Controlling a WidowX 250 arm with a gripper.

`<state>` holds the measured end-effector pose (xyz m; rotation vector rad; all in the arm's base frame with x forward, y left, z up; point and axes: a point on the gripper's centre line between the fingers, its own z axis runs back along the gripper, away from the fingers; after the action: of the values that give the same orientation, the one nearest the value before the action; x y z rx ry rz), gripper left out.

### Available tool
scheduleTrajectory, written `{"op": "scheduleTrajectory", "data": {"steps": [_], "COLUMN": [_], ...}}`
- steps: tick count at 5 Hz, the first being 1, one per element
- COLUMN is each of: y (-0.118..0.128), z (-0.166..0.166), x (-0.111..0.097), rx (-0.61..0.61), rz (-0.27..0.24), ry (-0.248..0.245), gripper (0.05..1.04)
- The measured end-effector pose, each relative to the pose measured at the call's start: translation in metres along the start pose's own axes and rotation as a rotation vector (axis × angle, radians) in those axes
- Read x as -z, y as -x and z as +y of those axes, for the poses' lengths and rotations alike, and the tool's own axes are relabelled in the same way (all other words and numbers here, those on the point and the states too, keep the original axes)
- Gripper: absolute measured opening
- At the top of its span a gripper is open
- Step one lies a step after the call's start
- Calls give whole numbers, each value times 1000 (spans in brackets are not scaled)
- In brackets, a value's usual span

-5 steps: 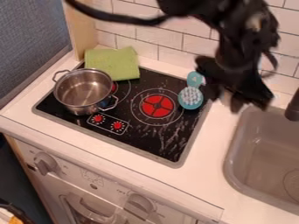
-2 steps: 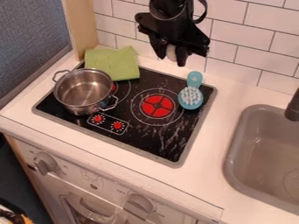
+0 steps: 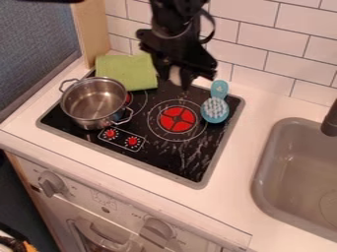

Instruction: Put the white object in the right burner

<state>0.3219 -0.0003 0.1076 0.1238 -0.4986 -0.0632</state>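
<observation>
We have a small, pale white object (image 3: 174,75), rounded, partly hidden, material unclear. It's pinched in the black two-finger claw (image 3: 175,80), near the rear edge of the glossy black stovetop (image 3: 187,158), behind the round red right burner (image 3: 176,119). Versus the earlier frame, we see claw and object further left.

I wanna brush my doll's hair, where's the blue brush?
In the camera view, the blue brush lies on the right side of the stovetop, beside the big red burner.

no clearly readable text
</observation>
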Motion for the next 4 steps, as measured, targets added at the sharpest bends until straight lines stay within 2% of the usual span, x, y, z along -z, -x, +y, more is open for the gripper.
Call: {"op": "scheduleTrajectory", "data": {"steps": [2, 3, 4], "y": [13, 21, 36], "z": [11, 12, 6], "x": [17, 37, 67], "rx": [-18, -21, -15], "rz": [39, 78, 137], "ry": [-16, -12, 11], "gripper": [462, 462, 462]}}
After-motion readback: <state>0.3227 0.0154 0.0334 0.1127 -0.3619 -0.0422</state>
